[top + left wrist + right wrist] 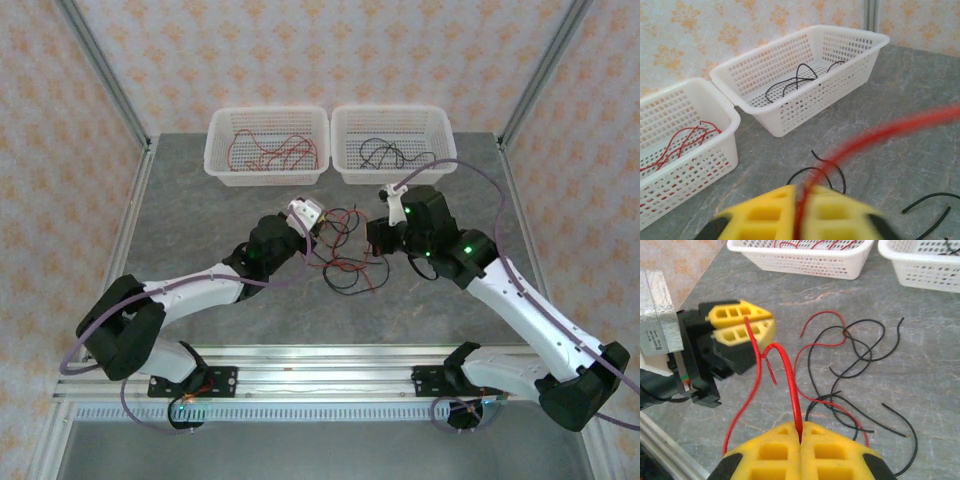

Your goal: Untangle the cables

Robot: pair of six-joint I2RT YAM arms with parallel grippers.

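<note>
Step in hand looks like drawing a red cable point(788, 375) clear of the black cables point(860, 352): I'd part the arms slowly and lift, stopping if black loops drag along. Left end effector point(769, 325) is still closing and right end effector point(800, 432) is pinched fully closed, each on red cable, can't tell if same strand. The tangle lies mid surface point(180, 210), just short of the baskets point(268, 182) at the far edge.

This looks like a robotics lab test cell. A left arm point(190, 290) and a right arm point(520, 300) are bolted to an aluminium rail point(320, 372) at the edge of a grey stone-patterned table point(200, 210). Slotted metal posts point(101, 65) frame flat panels of orange floral wallpaper point(300, 50).
</note>
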